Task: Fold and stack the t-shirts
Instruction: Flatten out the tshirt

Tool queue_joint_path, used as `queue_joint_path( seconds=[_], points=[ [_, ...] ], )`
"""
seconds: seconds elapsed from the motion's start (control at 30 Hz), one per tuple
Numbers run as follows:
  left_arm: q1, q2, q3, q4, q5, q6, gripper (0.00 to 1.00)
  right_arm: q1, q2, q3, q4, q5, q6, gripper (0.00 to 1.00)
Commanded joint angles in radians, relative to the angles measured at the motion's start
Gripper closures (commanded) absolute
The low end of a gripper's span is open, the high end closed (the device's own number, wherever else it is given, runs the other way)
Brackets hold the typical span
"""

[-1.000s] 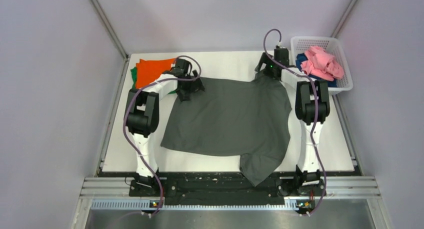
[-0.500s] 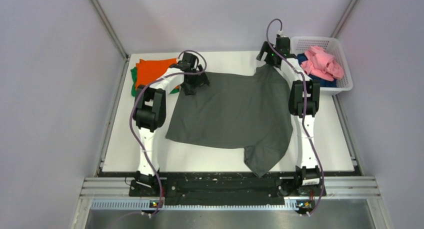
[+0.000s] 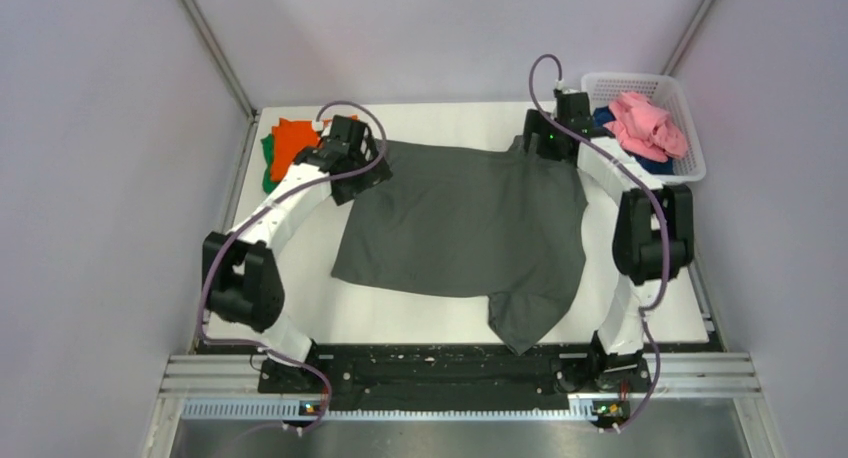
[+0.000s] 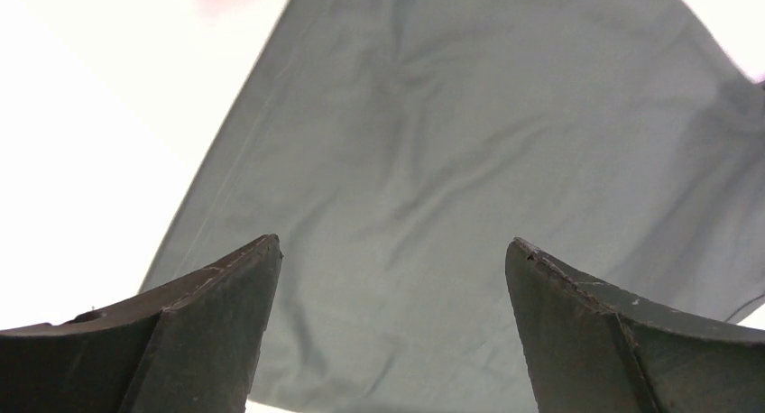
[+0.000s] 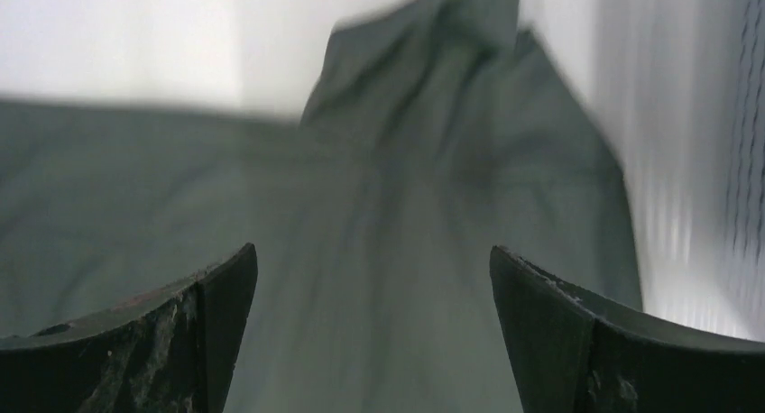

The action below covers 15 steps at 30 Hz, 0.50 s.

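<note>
- The dark grey t-shirt [image 3: 465,228] is lying spread across the desk [image 3: 400,318].
- The left gripper [image 4: 394,246] and right gripper [image 5: 374,251] are hovering at its far corners, jaws released, grasping nothing.
- An orange t-shirt [image 3: 293,143] is lying far left, and a pink t-shirt [image 3: 645,123] is sitting in the far-right basket [image 3: 690,128].

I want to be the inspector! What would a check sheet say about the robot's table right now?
Surface: white table, flat.
Job's things: dark grey t-shirt spread unfolded in the middle, one flap reaching the near edge; orange t-shirt on a green t-shirt at far left; crumpled pink t-shirt and dark blue t-shirt in the white plastic mesh basket at far right.
Clutter: nothing seen.
Hands: left hand and right hand both open and empty, above the grey shirt's far corners.
Cables: purplish cables loop along both arms.
Surroundings: plain pale walls; metal rail at the near edge.
</note>
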Motion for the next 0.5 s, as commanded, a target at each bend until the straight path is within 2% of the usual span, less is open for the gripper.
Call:
queue_joint_path(
  seconds=[0.0,0.17,0.27,0.47],
  points=[
    [0.007,-0.14,-0.167,-0.068,-0.079,-0.044,0.01,0.091,-0.244,-0.268,0.004,0.085,0.078,0.02],
    [0.022,-0.255,-0.32,-0.127,-0.091,-0.077,0.01,0.125,-0.399,-0.543,-0.03,0.092,0.207,0.02],
    [0.036,-0.304,-0.39,-0.153,-0.092,-0.096,0.01,0.126,-0.436,-0.648,-0.035,0.106,0.226,0.02],
    [0.064,-0.352,-0.473,-0.158,-0.07,-0.129,0.01,0.124,-0.326,-0.64,-0.032,0.173,0.213,0.02]
  ],
)
